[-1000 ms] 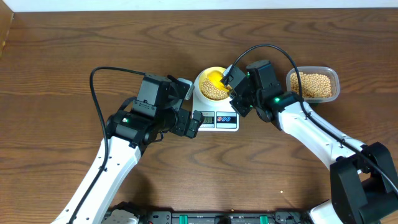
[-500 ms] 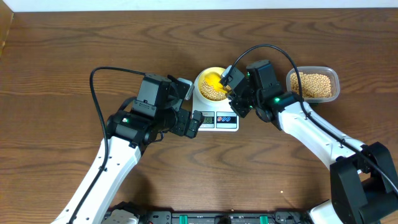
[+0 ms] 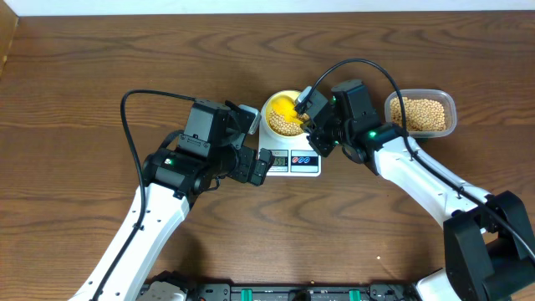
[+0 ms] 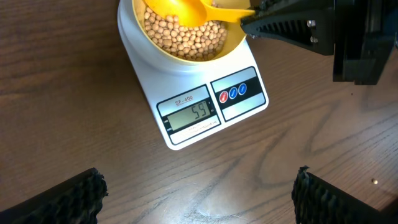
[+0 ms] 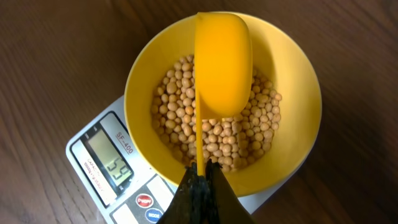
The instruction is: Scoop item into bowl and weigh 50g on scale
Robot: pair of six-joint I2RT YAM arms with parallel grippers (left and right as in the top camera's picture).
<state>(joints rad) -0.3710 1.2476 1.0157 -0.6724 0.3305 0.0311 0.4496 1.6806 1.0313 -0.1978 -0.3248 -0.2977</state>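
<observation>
Glossy yellow plastic bowl (image 5: pixel 292 106) and scoop (image 5: pixel 222 62), smooth white plastic scale (image 4: pixel 189 115), matt wood-grain table (image 3: pixel 84 84).

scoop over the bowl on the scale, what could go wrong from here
1. The scale display seems to read fifty-something, over target; digging beans out with the scoop could undershoot.
2. If the scoop, held in the right claw, leans on the beans or the bowl rim, the reading is skewed; contact is unclear.
3. A sideways drag could nudge the bowl or flick beans onto the table.
</observation>
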